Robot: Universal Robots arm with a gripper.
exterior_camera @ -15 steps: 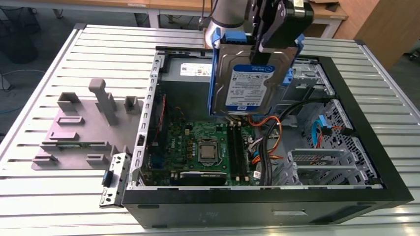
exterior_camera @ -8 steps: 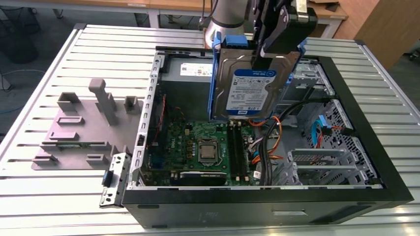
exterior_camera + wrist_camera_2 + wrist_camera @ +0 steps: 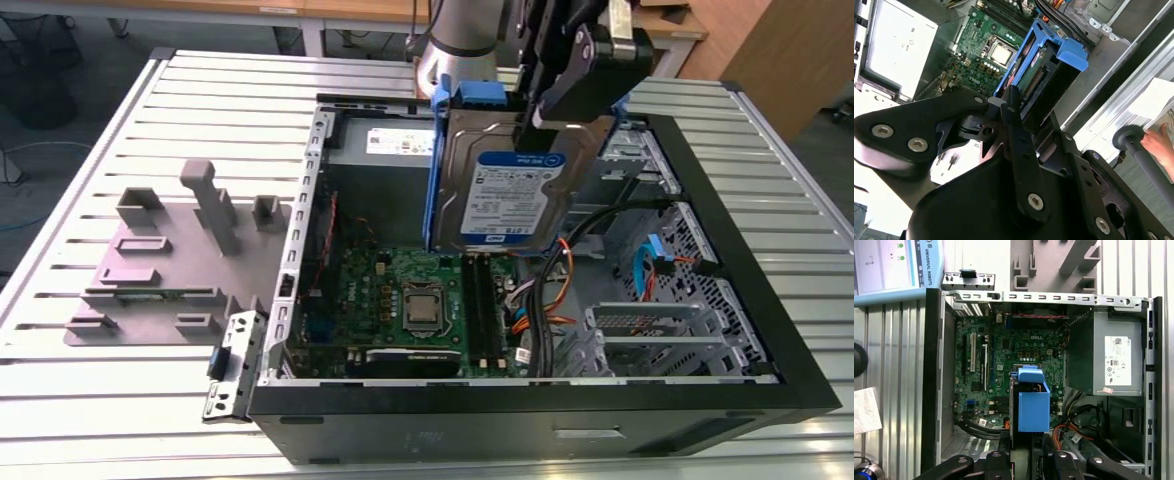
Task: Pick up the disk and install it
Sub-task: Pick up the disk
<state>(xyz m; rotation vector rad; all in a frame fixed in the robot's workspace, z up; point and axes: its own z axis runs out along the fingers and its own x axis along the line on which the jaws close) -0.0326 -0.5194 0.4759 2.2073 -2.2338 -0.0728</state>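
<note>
The disk [image 3: 507,190], a silver hard drive with a white-and-blue label and blue side rails, hangs upright above the open computer case [image 3: 747,300]. My gripper [image 3: 571,105] is shut on its upper edge, coming down from above. In the second wrist view the disk [image 3: 1050,62] sticks out past my gripper [image 3: 1016,102], its blue handle toward the case wall. The first wrist view looks down along the disk's blue carrier [image 3: 1033,401], which hovers over the motherboard [image 3: 1004,360], with my gripper [image 3: 1026,456] clamped at its near end.
A grey power-supply box [image 3: 1109,360] with a white sticker sits in one corner of the case. Cables and a metal drive cage [image 3: 667,325] fill the exterior view's right side. A grey fixture plate [image 3: 174,260] with posts lies on the slatted table. A hand [image 3: 1156,140] is outside the case.
</note>
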